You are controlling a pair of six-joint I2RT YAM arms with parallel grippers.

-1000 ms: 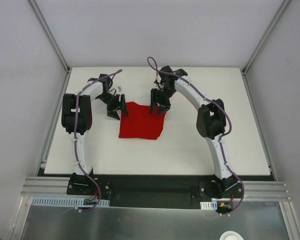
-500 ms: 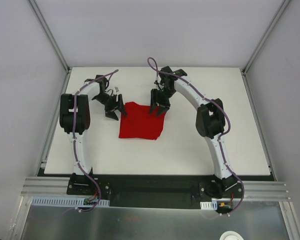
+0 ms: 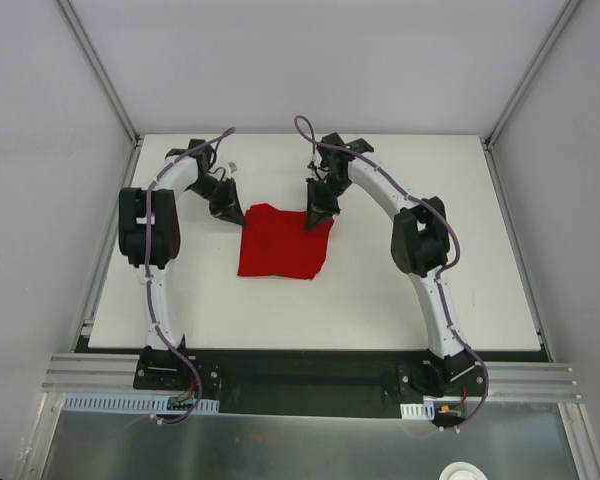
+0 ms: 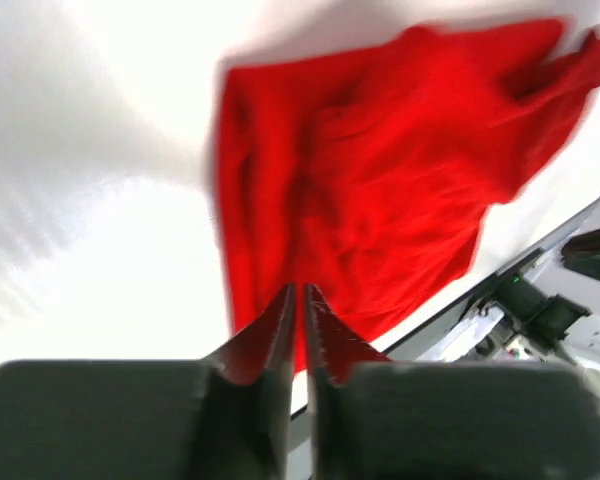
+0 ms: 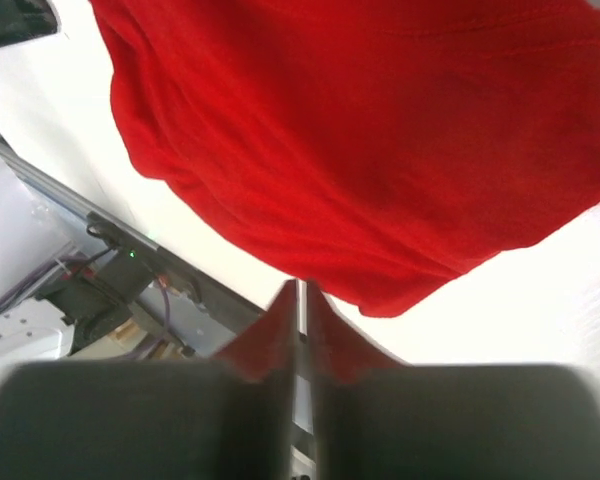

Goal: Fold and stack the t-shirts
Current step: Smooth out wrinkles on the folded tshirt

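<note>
One red t-shirt (image 3: 280,245) lies between my two pincers. My left pincer (image 3: 232,208) and right pincer (image 3: 315,218), wide before, now stand nearly closed.

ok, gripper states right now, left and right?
Left gripper: closed, apparently empty, just above the far left edge of the red t-shirt.
Right gripper: closed, apparently empty, just above its far right edge.

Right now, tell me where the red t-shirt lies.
In the top view, the red t-shirt lies folded near the middle of the table, left tool at its far-left corner, right tool at its far-right corner.
</note>
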